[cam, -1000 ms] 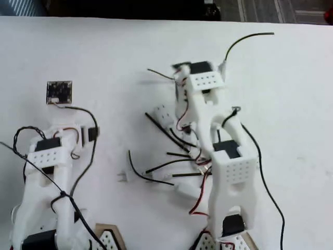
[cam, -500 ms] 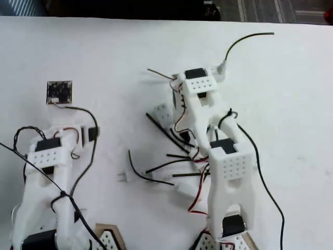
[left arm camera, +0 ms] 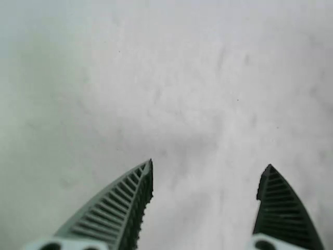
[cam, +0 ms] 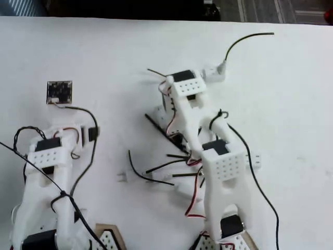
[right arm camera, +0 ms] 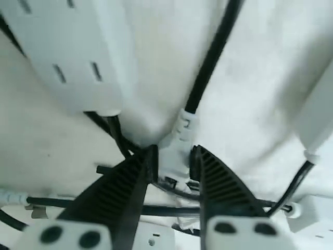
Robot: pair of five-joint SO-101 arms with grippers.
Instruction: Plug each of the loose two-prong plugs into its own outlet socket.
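Left gripper [left arm camera: 209, 164], lower left in high view, hangs with fingers spread over bare bench [left arm camera: 156, 67]. Loose plug [cam: 122, 177] lies mid-frame, untouched. Right arm [cam: 183, 87] has swung left, off the far plug [cam: 220, 67]. Right gripper [right arm camera: 173, 153] fingers clench a plug [right arm camera: 178, 136] near the strip [right arm camera: 67, 57], so insertion looks next. Prongs hidden; the arm covers most of the strip in high view.
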